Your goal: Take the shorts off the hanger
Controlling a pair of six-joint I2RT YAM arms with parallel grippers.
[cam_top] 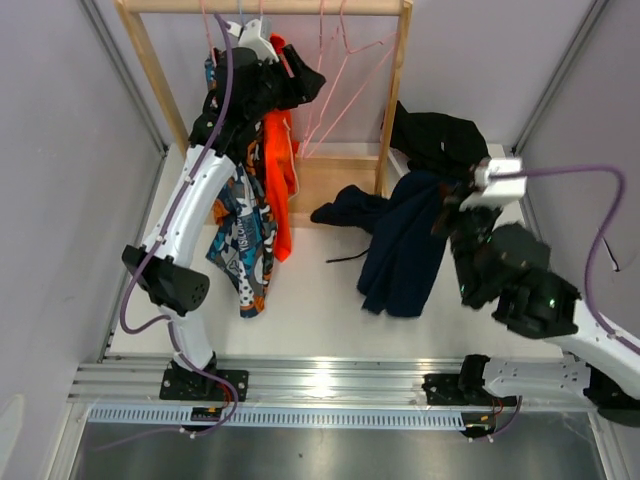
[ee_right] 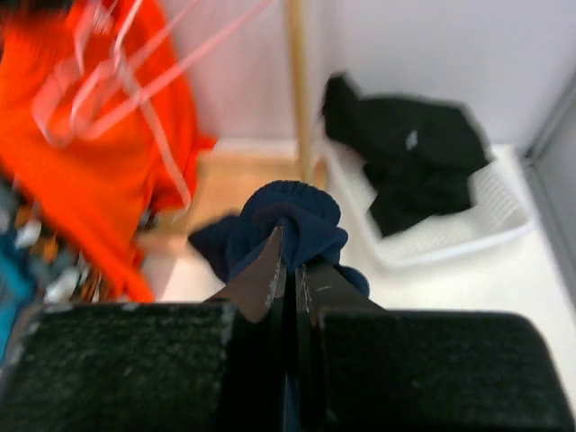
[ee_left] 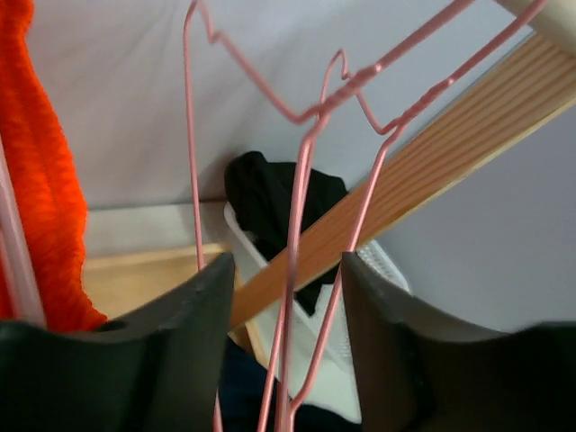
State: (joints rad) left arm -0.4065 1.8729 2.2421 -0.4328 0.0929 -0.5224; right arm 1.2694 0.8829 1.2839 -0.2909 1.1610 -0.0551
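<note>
Aloft, left tool (ee_left: pixel 286 265) parted astride pink hanger wires (ee_left: pixel 303 180)

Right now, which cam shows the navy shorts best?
Top external: the navy shorts show whole, draped on the table. Right wrist shows only a bunched fold pinched in its fingers; left wrist, nearly nothing.

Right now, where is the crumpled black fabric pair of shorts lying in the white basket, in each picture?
Top external: the black fabric shorts sit upper right, beside the light wooden rack post.
Left wrist: the shorts are at centre, behind the slanting post.
Right wrist: upper right, in the white plastic basket.
Shared landmark: that post.
</note>
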